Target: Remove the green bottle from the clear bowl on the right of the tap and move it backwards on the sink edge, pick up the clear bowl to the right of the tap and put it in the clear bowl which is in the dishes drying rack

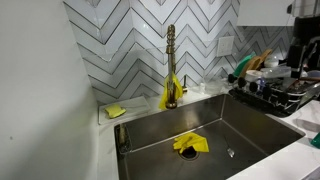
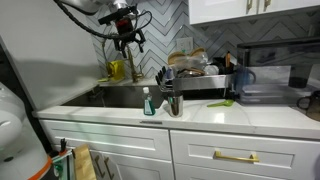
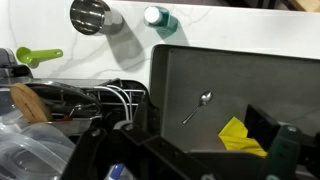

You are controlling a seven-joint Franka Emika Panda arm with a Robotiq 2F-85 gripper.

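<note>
The white countertop (image 2: 262, 116) carries a green bottle (image 2: 148, 102) and a metal cup (image 2: 174, 104) side by side near its front edge. A green scoop (image 2: 222, 102) lies near them, with the drying rack (image 2: 205, 86) behind it. A yellow sponge (image 1: 116, 111) sits at the back edge.

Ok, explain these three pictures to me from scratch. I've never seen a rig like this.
This is a robot arm working over a kitchen sink. It ends in a gripper, which looks open and holds nothing. Two pictures come from cameras standing in the room. They show the tap, the sink and the white counter. The third comes from a camera on the arm's wrist, looking down. A yellow cloth and a spoon lie in the sink. A green bottle stands on the counter edge beside a utensil holder. A dish rack sits beside the sink.
</note>
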